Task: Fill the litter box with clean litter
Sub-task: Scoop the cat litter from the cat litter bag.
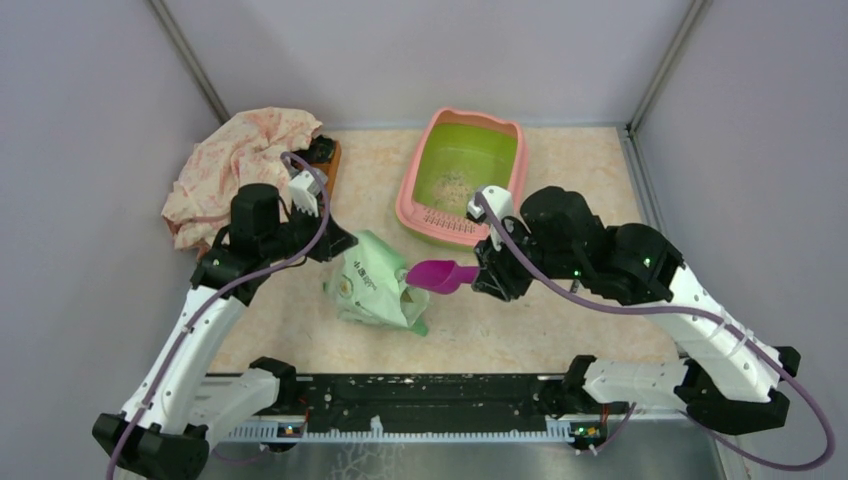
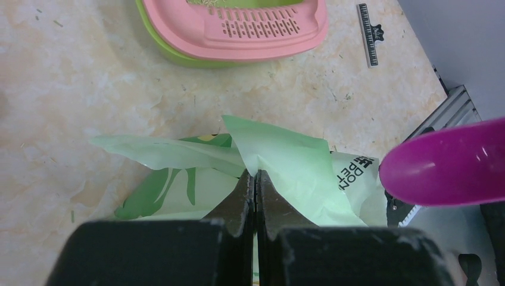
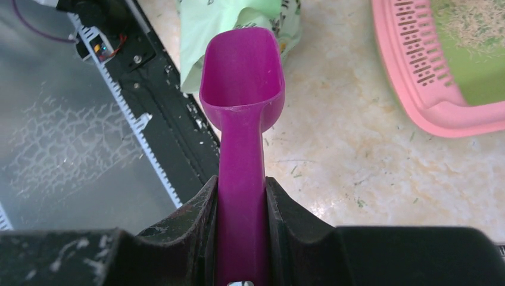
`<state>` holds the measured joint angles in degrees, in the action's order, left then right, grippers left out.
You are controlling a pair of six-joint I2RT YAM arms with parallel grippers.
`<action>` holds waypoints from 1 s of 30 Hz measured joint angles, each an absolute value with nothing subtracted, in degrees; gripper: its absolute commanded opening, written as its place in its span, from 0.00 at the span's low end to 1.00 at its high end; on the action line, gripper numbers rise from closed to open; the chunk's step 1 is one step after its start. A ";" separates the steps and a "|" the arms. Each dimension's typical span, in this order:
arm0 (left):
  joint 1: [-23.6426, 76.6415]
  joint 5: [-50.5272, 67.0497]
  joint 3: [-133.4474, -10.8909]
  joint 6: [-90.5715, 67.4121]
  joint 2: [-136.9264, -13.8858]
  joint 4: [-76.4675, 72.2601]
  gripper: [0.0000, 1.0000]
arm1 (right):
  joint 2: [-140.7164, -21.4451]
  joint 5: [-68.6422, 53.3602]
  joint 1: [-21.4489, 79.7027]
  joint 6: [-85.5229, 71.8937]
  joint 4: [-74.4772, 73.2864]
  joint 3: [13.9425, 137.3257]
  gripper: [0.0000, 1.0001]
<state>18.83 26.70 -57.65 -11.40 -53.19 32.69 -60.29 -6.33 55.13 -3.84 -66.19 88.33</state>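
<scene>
The litter box (image 1: 430, 222) stands at the back centre, with a pink rim and a lime-green inside. A thin scatter of clean litter (image 1: 455, 183) lies on its floor; it also shows in the right wrist view as litter (image 3: 476, 24) inside the box (image 3: 417, 77). A light green printed bag (image 1: 375, 285) lies in front of the box. My left gripper (image 1: 333, 244) is shut on the bag's upper edge (image 2: 286, 167), jaws pinched together at the gripper tips (image 2: 255, 176). My right gripper (image 3: 241, 190) is shut on the handle of a magenta scoop (image 3: 241, 77). The scoop's bowl is empty and hangs by the bag's mouth (image 1: 440, 275).
A pink-patterned cloth (image 1: 240, 165) is heaped at the back left, over a brown object (image 1: 328, 155). A black ruler strip (image 2: 369, 33) lies on the table right of the box. A black toothed rail (image 1: 420, 400) runs along the near edge. Grey walls close in three sides.
</scene>
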 measured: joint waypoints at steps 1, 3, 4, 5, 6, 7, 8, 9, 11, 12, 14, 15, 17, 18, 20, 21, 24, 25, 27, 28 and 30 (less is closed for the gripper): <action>18.83 26.52 -57.65 -11.31 -53.17 32.71 0.00 | -60.58 -6.13 56.45 -4.21 -66.83 88.92 0.00; 18.83 26.37 -57.65 -11.29 -53.17 32.71 0.00 | -61.19 -5.63 58.13 -4.75 -67.57 89.84 0.00; 18.85 26.37 -57.65 -11.29 -53.17 32.71 0.00 | -61.67 -5.23 58.87 -4.99 -68.05 90.50 0.00; 18.83 26.35 -57.65 -11.27 -53.17 32.69 0.00 | -62.26 -4.64 59.64 -5.21 -68.73 91.33 0.00; 18.83 26.35 -57.65 -11.27 -53.17 32.69 0.00 | -62.98 -3.84 60.45 -5.37 -69.30 92.14 0.00; 18.83 26.35 -57.65 -11.29 -53.17 32.69 0.00 | -63.66 -3.38 61.17 -5.58 -69.73 92.88 0.00; 18.83 26.35 -57.65 -11.27 -53.17 32.69 0.00 | -64.42 -2.70 61.98 -5.72 -70.24 93.67 0.00; 18.83 26.35 -57.65 -11.29 -53.17 32.69 0.00 | -65.12 -2.13 62.72 -5.85 -70.57 94.37 0.00; 18.83 26.33 -57.65 -11.27 -53.17 32.69 0.00 | -66.78 -0.38 64.55 -6.26 -71.44 95.96 0.00; 18.85 26.35 -57.65 -11.27 -53.17 32.69 0.00 | -67.35 0.30 65.23 -6.39 -71.90 96.55 0.00; 18.83 26.33 -57.65 -11.11 -53.17 32.67 0.00 | -68.62 1.93 66.70 -6.85 -73.14 97.82 0.00; 18.83 26.35 -57.65 -11.03 -53.17 32.67 0.00 | -69.04 2.70 67.24 -7.14 -73.71 98.35 0.00; 18.83 26.33 -57.65 -10.90 -53.17 32.67 0.00 | -69.91 4.47 68.53 -7.79 -75.00 99.22 0.00; 18.85 26.35 -57.65 -10.85 -53.17 32.67 0.00 | -70.24 5.43 69.30 -8.14 -75.79 99.68 0.00; 18.85 26.35 -57.65 -10.85 -53.17 32.64 0.00 | -70.59 6.72 70.50 -8.75 -77.30 100.53 0.00; 18.83 26.33 -57.65 -10.85 -53.17 32.67 0.00 | -70.67 7.25 70.96 -9.08 -77.93 100.90 0.00; 18.85 26.35 -57.65 -10.83 -53.17 32.64 0.00 | -70.65 8.73 71.59 -9.69 -79.85 102.06 0.00; 18.85 26.33 -57.65 -10.83 -53.17 32.64 0.00 | -70.65 9.04 71.61 -9.72 -80.14 102.13 0.00; 18.85 26.33 -57.65 -10.83 -53.15 32.64 0.00 | -70.78 9.50 71.61 -9.72 -80.88 102.13 0.00; 18.85 26.33 -57.65 -10.83 -53.12 32.64 0.00 | -70.96 9.63 71.64 -9.69 -81.17 102.13 0.00; 18.85 26.33 -57.65 -10.83 -53.12 32.64 0.00 | -71.57 9.69 71.64 -9.47 -81.43 102.10 0.00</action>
<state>18.85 26.33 -57.65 -10.83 -53.12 32.64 -71.57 9.69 71.64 -9.47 -81.43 102.10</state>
